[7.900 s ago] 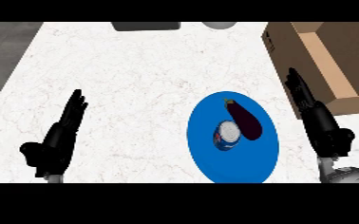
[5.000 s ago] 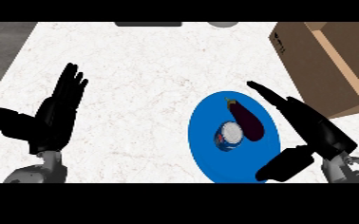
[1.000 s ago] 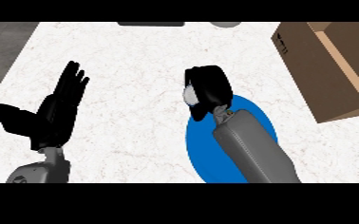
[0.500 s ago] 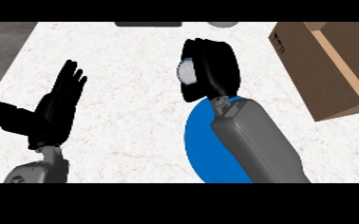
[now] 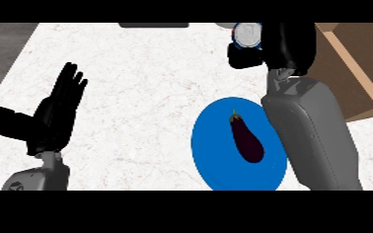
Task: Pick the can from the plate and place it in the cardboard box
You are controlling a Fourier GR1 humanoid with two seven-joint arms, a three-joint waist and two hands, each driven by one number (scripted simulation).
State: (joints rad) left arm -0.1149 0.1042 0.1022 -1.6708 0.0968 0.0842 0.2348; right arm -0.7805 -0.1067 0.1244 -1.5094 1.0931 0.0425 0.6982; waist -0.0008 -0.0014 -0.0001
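The can [image 5: 247, 33] is grasped by the right robot hand [image 5: 290, 44], whose fingers are curled round it. It is held over the far part of the worktop [image 5: 146, 74], just beside the cardboard box [image 5: 355, 79] and well apart from the blue plate [image 5: 211, 150]. An aubergine [image 5: 246, 139] is seen lying on the blue plate. The left robot hand [image 5: 58, 111] is shown released, fingers straight, at the view's left

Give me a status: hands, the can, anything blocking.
Right hand shut on can, off the plate, beside the box. Left hand open, resting at left. Eggplant on plate; path looks open.
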